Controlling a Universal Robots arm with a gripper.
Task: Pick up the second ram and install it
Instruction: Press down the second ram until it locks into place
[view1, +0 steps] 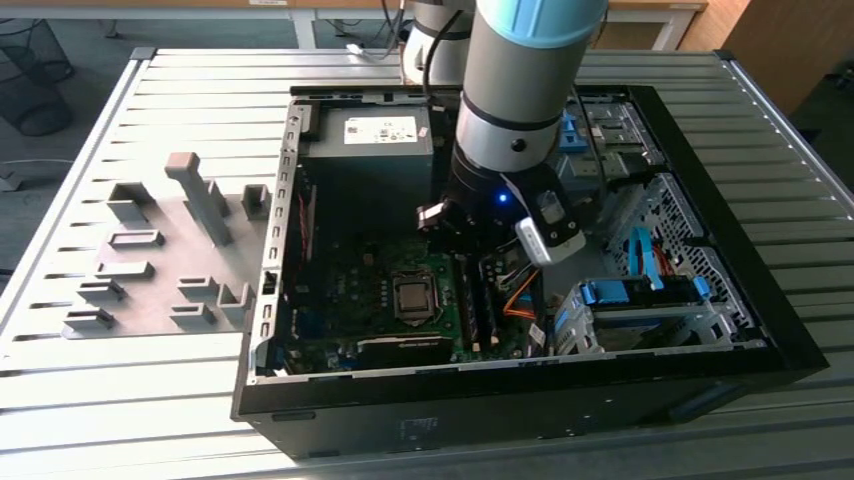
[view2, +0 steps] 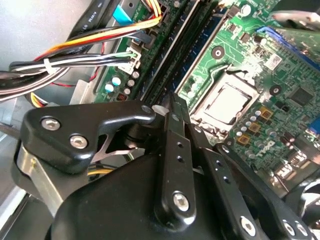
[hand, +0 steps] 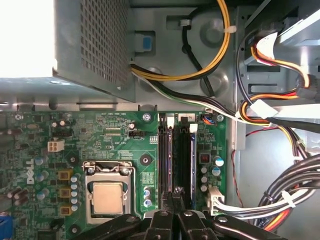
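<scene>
your gripper (hand: 173, 196): fingers closed together above the ram (hand: 165, 155), seated in its slot. exterior view adds the grey holder tray (view1: 147, 270).

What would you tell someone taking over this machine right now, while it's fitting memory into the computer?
Gripper: down inside the computer case, at the two memory slots beside the processor; it's closed and empty.
Memory stick: a bluish strip seems to stand in a slot.
Done: stick brought to the board.
Left: whether it is fully seated can't be told.
</scene>
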